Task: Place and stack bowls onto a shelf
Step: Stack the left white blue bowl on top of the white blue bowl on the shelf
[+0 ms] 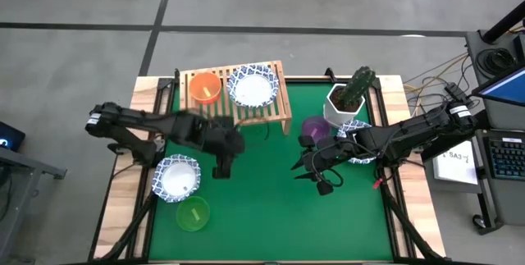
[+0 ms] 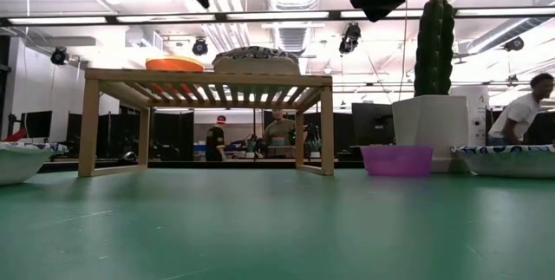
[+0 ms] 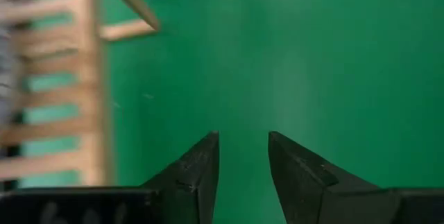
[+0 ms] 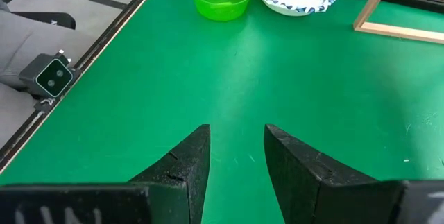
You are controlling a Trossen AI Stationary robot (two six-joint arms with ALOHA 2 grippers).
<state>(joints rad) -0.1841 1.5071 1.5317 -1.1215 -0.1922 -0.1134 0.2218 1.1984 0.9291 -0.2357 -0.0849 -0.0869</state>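
Note:
The wooden shelf (image 1: 238, 94) stands at the far middle of the green mat, with an orange bowl (image 1: 205, 88) and a blue-patterned bowl (image 1: 252, 85) side by side on its slats. Another patterned bowl (image 1: 177, 177) and a green bowl (image 1: 194, 213) rest on the mat at the near left. A purple bowl (image 1: 316, 126) sits right of the shelf, and a further patterned bowl (image 1: 358, 143) lies partly under my right arm. My left gripper (image 3: 243, 137) hangs open above bare mat beside the shelf's near edge. My right gripper (image 4: 237, 130) is open over the mat's middle right.
A white pot with a cactus (image 1: 349, 97) stands at the far right, behind the purple bowl. Bare green mat (image 1: 271, 216) spreads across the near middle. In the low view, people show in the room beyond the table.

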